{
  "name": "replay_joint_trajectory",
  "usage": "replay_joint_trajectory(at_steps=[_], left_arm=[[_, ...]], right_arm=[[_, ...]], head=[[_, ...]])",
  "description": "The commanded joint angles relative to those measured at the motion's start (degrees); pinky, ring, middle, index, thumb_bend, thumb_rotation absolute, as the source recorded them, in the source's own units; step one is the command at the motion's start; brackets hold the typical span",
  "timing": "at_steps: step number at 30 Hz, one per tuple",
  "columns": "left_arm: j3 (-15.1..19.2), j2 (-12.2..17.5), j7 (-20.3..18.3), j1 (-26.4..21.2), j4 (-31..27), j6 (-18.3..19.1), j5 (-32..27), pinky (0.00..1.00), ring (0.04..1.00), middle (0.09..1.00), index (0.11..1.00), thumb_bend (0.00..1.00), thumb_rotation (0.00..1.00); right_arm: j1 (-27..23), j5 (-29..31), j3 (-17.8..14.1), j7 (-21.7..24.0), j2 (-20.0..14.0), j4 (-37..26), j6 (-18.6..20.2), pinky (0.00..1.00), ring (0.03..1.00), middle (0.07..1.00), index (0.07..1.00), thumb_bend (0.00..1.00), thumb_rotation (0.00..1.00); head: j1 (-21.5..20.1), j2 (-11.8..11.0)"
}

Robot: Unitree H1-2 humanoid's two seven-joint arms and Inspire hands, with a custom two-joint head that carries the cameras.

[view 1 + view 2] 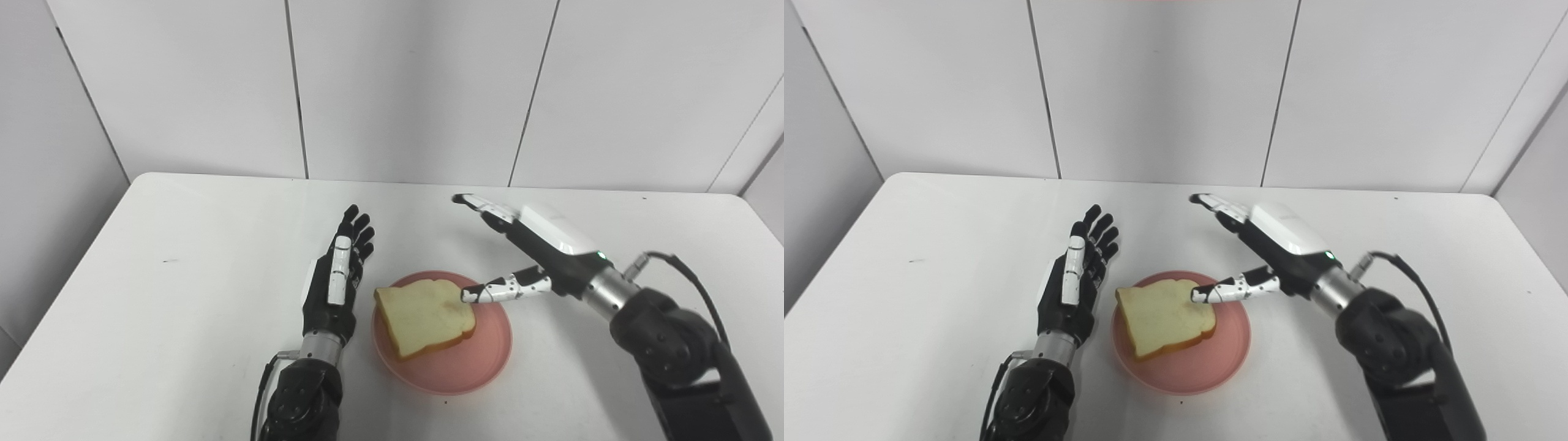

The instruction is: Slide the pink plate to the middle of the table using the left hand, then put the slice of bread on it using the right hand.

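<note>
Worktop (184, 245): we've got the pink plate (478, 361) mid-worktop.
Slice of bread (425, 318): lying flat on the plate.
Right hand (533, 257): fingers together, holding nothing; we'd lift straight away without nudging bread.
Left hand (334, 282): fingers extended, beside the plate.

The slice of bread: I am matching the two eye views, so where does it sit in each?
Left eye view: slice of bread lies on the pink plate, just right of centre.
Right eye view: same slice, on the plate, just left of centre.
Shared landmark: the right robot hand, its thumb over the slice's right edge.
</note>
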Motion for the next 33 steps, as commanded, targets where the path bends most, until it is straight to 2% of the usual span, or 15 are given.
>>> replay_joint_trajectory(at_steps=[1,4,6,11,14,21,26,33], left_arm=[[-0.4,-0.2,-1.0,-0.5,-2.3,-0.5,0.2,0.96,0.948,0.955,0.938,0.67,0.95],[-0.6,0.0,-1.6,0.2,-2.9,-0.7,0.1,0.98,0.961,0.963,0.942,0.67,0.95],[-0.7,0.1,-1.8,0.6,-3.3,-0.6,0.2,0.98,0.963,0.964,0.942,0.67,0.95],[-0.5,0.5,-2.3,1.4,-4.2,-0.2,0.2,0.99,0.973,0.972,0.947,0.67,0.95],[-0.3,1.0,-2.6,1.6,-4.5,-0.4,0.2,0.99,0.978,0.978,0.958,0.66,0.95],[0.0,2.1,-3.3,1.8,-4.8,-0.2,-0.2,0.99,0.992,0.990,0.974,0.64,0.98],[0.2,3.1,-4.3,1.9,-4.8,-0.2,-0.8,1.00,1.000,1.000,0.981,0.63,0.99],[0.1,3.6,-4.3,2.2,-5.0,0.4,0.0,1.00,1.000,1.000,0.982,0.64,1.00]], right_arm=[[-0.5,3.7,-1.4,-2.9,1.1,-1.2,1.1,0.78,0.951,0.997,0.998,0.73,0.79],[1.8,5.3,-2.4,-5.9,3.3,-1.5,1.0,0.89,0.992,1.000,1.000,0.69,0.92],[3.2,6.8,-3.0,-7.6,4.9,-1.7,1.6,0.92,0.997,1.000,1.000,0.69,0.94],[4.9,18.0,-6.1,-11.3,12.1,1.8,2.3,0.99,1.000,1.000,1.000,0.67,0.92],[5.6,21.5,-7.2,-13.0,14.7,3.4,3.1,1.00,1.000,1.000,1.000,0.69,0.92],[7.1,24.2,-8.1,-17.9,18.2,5.7,1.4,1.00,1.000,1.000,1.000,0.71,0.96],[7.2,25.6,-8.4,-20.2,19.1,7.1,-0.8,1.00,1.000,1.000,1.000,0.70,0.95],[7.9,27.2,-8.7,-21.9,19.4,7.5,-1.0,1.00,1.000,1.000,1.000,0.66,0.96]], head=[[-0.3,-0.1],[-0.9,-0.2],[-1.3,-0.2],[-3.7,-0.3],[-4.7,-0.4],[-6.3,-0.4],[-7.2,-0.4],[-7.2,-0.3]])
